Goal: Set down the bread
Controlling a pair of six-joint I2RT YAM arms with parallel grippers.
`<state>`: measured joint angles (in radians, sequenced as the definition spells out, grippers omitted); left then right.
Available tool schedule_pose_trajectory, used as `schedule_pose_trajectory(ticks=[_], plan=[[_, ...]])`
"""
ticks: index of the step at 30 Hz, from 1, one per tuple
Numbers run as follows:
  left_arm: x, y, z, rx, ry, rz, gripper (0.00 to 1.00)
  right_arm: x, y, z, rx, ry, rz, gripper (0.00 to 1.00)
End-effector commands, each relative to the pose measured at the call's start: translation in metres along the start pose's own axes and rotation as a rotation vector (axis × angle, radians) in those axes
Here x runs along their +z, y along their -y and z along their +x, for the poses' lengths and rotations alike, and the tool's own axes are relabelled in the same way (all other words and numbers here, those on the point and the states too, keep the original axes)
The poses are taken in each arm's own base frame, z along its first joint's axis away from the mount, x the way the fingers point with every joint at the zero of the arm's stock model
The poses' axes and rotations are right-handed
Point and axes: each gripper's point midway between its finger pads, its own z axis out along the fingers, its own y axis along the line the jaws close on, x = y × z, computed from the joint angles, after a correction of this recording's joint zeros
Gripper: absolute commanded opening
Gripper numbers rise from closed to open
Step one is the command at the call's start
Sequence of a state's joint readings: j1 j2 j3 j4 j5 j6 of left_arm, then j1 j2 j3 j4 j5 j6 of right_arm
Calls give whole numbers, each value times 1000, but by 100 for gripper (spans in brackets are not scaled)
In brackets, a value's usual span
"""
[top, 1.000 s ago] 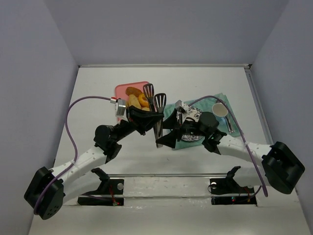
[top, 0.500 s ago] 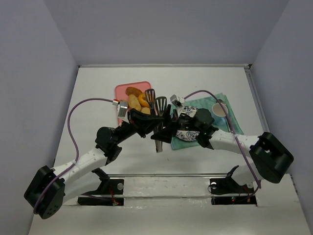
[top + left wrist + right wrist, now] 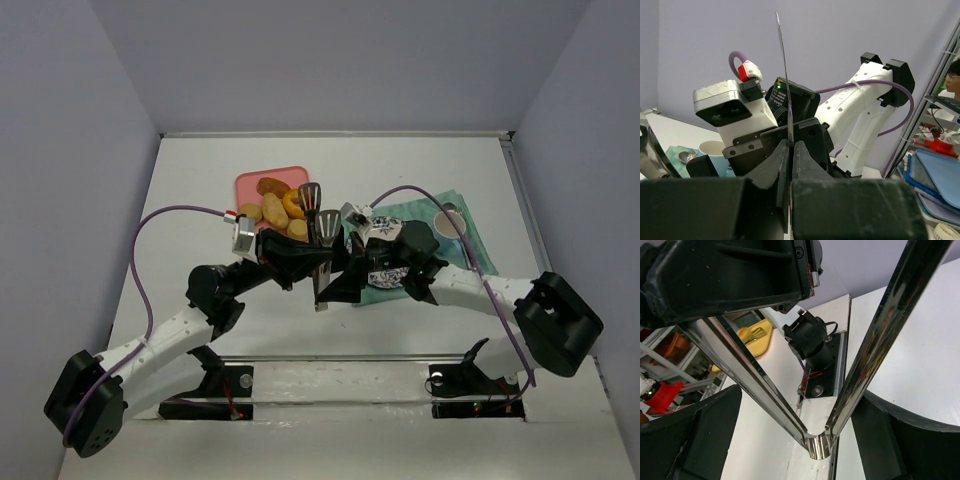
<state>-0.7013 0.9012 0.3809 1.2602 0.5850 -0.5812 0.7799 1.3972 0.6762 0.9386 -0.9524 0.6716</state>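
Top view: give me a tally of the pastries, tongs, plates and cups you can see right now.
Pastries: 5
Tongs: 1
Plate: 1
Cup: 1
Total: 8

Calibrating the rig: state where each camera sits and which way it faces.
Top: above and behind, looking down on the table; left arm, right arm show.
Left wrist: faces the right arm; left fingers pinch the tongs.
Right wrist: faces the table's near edge; right fingers flank the tongs.
Shared: tongs, all views.
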Motion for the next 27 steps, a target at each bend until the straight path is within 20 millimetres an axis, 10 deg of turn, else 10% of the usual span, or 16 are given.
schedule_pose_trajectory(ticks=[1, 27], plan=[[-4, 64, -77, 287, 312, 246, 6, 1, -19, -3, -38, 1, -95, 90], [-25, 61, -89, 356, 442, 172, 6, 9, -16, -4, 18, 43, -144, 48]])
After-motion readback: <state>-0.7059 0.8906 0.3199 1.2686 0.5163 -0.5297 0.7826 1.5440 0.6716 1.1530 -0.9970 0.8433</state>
